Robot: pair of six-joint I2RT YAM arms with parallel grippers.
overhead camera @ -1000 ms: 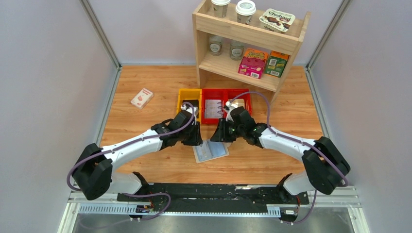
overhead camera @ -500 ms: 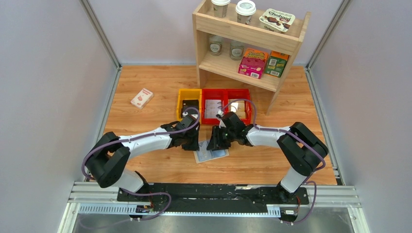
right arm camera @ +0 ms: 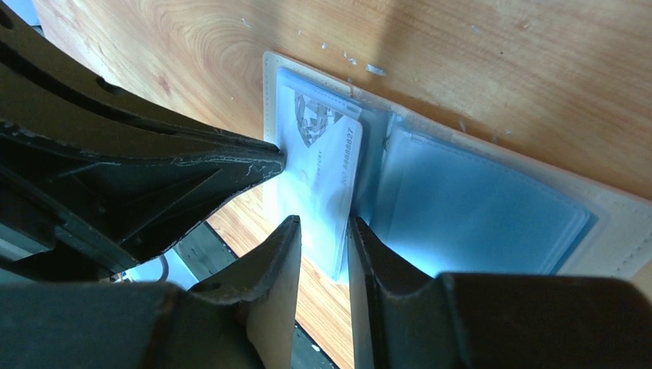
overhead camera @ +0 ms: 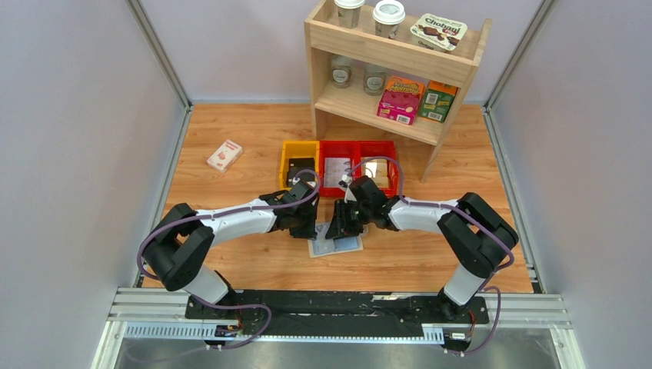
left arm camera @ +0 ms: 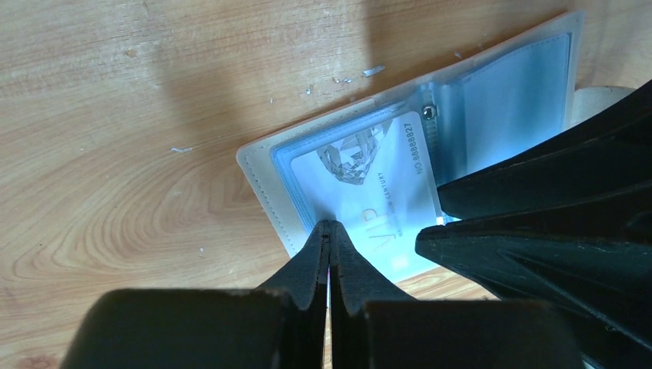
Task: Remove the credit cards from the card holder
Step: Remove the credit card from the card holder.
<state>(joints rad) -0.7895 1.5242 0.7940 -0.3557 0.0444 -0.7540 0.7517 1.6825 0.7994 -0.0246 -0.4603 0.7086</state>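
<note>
The card holder (overhead camera: 338,246) lies open and flat on the wooden table, cream edge around a blue-grey lining (right arm camera: 492,207). A silver-grey credit card (left arm camera: 369,184) with faint print sits in its left pocket and also shows in the right wrist view (right arm camera: 319,161). My left gripper (left arm camera: 329,231) is shut, its tips resting on the card near the wallet's left edge. My right gripper (right arm camera: 323,227) is open with a narrow gap, its jaws standing either side of the card's near edge by the wallet's fold. In the top view both grippers, left (overhead camera: 307,229) and right (overhead camera: 340,229), meet over the wallet.
A yellow bin (overhead camera: 298,156) and red bins (overhead camera: 357,150) stand just behind the wallet. A wooden shelf (overhead camera: 388,61) with cups and boxes is at the back. A white-and-red small box (overhead camera: 224,155) lies at the far left.
Both grippers have come nearer and lower onto the wallet. The right arm has folded in closer. The wallet has shifted slightly.
</note>
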